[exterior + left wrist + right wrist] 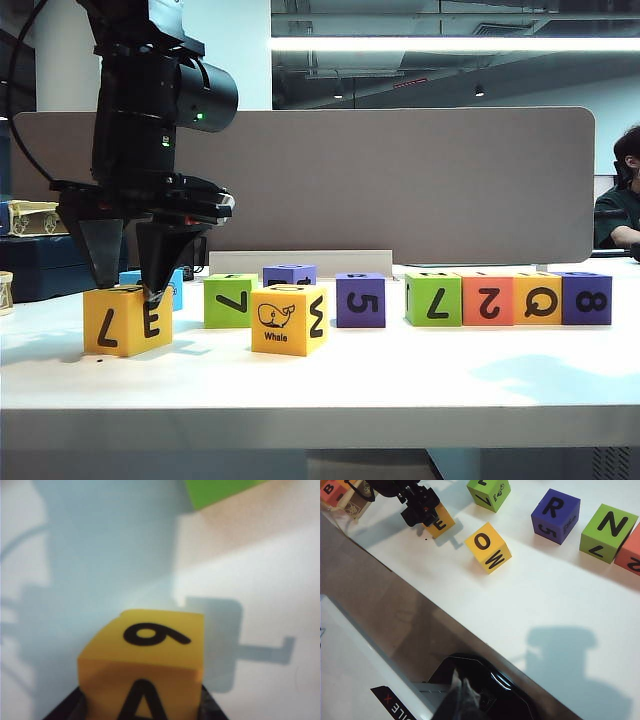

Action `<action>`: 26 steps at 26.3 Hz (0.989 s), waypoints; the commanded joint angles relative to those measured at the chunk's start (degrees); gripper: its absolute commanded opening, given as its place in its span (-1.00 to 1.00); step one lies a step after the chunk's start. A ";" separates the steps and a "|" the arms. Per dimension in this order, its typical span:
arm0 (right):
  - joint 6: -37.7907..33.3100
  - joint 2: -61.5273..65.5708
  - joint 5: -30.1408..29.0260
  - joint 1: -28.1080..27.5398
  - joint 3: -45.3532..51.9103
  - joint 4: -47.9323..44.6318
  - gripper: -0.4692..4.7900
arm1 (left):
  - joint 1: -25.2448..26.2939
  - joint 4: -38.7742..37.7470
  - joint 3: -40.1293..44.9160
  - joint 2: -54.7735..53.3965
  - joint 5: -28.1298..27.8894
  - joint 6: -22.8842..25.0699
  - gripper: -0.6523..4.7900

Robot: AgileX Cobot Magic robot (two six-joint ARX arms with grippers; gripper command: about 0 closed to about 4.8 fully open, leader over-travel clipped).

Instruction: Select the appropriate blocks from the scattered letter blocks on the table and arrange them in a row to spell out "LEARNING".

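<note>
At the left of the white table (400, 385) sits a yellow letter block (127, 320) with "L" and "E" on its sides. My left gripper (130, 288) comes down over it. In the left wrist view its black fingers (67, 711) press both sides of this block (145, 655). To the right lie a green "7" (230, 300), a purple "5" (360, 300) and a row (510, 298) of green "7", red-orange "2", orange "Q" and purple "8". My right gripper (461, 695) hangs off the table's near edge, fingertips together, holding nothing.
A yellow whale "W" block (288, 320) lies in front, between the green "7" and the purple "5". A blue block (176, 287) and a purple one (290, 273) sit further back. A grey-brown divider panel (400, 180) closes the back of the table.
</note>
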State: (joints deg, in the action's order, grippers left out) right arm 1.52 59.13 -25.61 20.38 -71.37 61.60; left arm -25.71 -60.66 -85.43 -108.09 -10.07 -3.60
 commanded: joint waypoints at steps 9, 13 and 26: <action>-0.02 -0.13 -0.04 0.04 -0.20 -0.55 -0.83 | -0.76 -6.40 -10.34 0.26 5.16 -3.13 0.17; -0.02 -0.13 -0.02 0.04 -0.20 -0.59 -0.83 | -2.25 -2.12 -13.70 0.26 7.78 -7.76 0.17; 0.00 -0.15 -0.04 0.04 -0.20 0.02 -0.83 | -7.80 14.32 -13.86 -2.38 5.46 -19.39 0.12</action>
State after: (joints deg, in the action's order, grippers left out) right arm 1.52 59.13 -25.54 20.38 -71.37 61.67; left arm -33.54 -47.24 -99.18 -110.17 -4.01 -22.26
